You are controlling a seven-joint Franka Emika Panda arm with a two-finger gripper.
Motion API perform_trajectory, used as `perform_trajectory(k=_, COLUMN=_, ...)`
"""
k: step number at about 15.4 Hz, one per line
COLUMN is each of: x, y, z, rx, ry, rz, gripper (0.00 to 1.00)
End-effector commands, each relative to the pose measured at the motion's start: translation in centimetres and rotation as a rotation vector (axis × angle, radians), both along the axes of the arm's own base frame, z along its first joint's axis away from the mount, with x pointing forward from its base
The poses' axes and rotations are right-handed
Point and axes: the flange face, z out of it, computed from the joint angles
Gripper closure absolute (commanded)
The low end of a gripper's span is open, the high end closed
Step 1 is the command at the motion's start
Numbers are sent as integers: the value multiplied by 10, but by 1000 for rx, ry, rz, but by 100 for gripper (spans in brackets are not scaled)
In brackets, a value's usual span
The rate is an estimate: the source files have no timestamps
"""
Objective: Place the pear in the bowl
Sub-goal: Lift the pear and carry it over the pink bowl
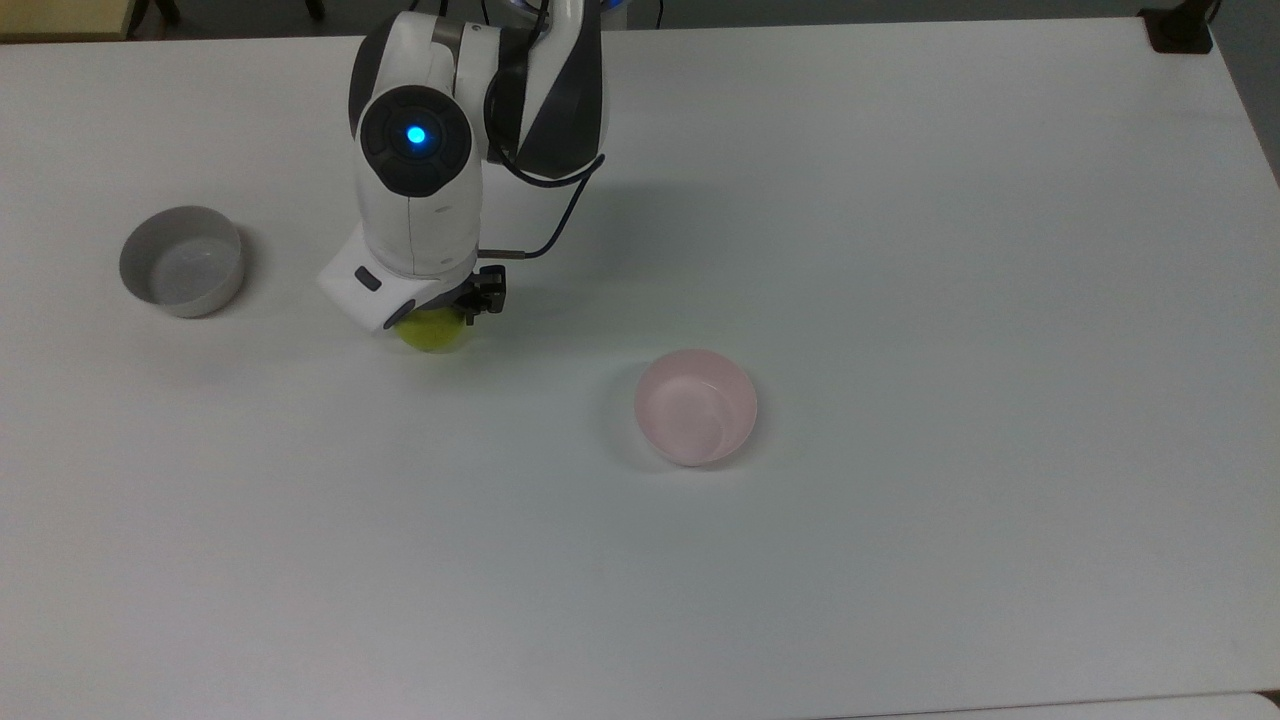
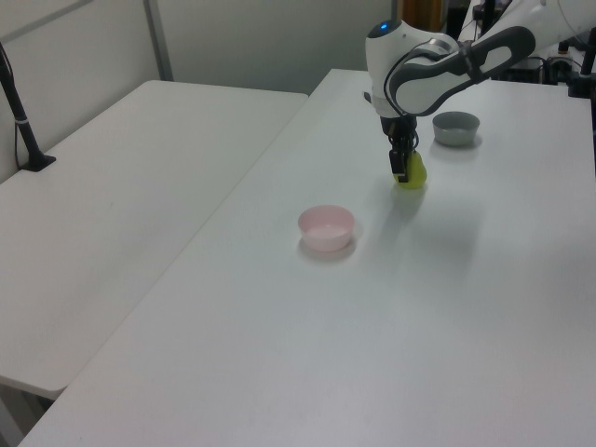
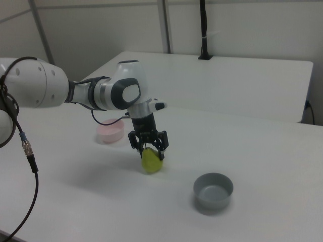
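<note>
Even, bright overhead light; soft shadows, slight haze.

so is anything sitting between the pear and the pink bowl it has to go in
Nothing visible does. In the top view, bare white table runs from the pear to the pink bowl. The grey bowl sits on the pear's other side.

We take this for a robotics lab or test room: a bare white tabletop (image 1: 900, 250) carries a robot arm (image 3: 91, 93), a second white table (image 2: 140, 177) stands alongside, plain partition walls (image 3: 242, 27) enclose it, and cables (image 3: 22, 141) trail nearby.
</note>
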Motion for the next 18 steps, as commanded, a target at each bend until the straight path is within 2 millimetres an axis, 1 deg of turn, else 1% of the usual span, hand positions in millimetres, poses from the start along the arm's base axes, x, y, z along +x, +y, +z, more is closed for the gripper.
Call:
perform_trajectory(k=1, x=-3, y=-1, z=2, rx=-14, ry=10, rz=19, gripper=57)
perform_trajectory(k=2, x=-3, y=-1, z=6, rx=-10, ry=2, rz=10, gripper=71)
perform_trajectory(k=3, x=-3, y=-1, z=8, rx=-6, ry=-2, rz=7, gripper=76)
perform_trajectory(k=5, x=-5, y=0, z=27, rx=3, ry=-9, rz=-3, gripper=76)
perform_trajectory(k=7, x=-8, y=1, z=54, rx=26, ry=-30, rz=-14, gripper=76)
perform_trajectory(k=9, x=-11, y=12, z=74, rx=61, ry=-53, rz=-27, gripper=76)
perform_trajectory(k=10, x=-13, y=12, z=80, rx=67, ry=-59, rz=-39, gripper=76)
perform_trajectory(k=11, x=-10, y=17, z=90, rx=66, ry=-80, rz=-47, gripper=76)
perform_trajectory(k=12, x=-6, y=27, z=97, rx=62, ry=-102, rz=-63, gripper=76)
perform_trajectory(k=14, x=1, y=57, z=108, rx=70, ry=-150, rz=-113, gripper=76)
perform_trajectory(k=15, x=4, y=83, z=110, rx=90, ry=-164, rz=-124, gripper=75)
perform_trajectory(k=16, x=7, y=100, z=109, rx=103, ry=-176, rz=-143, gripper=75)
perform_trajectory(k=17, x=14, y=128, z=109, rx=110, ry=-216, rz=-168, gripper=74)
perform_trajectory(k=18, x=19, y=141, z=108, rx=115, ry=-252, rz=-193, gripper=73)
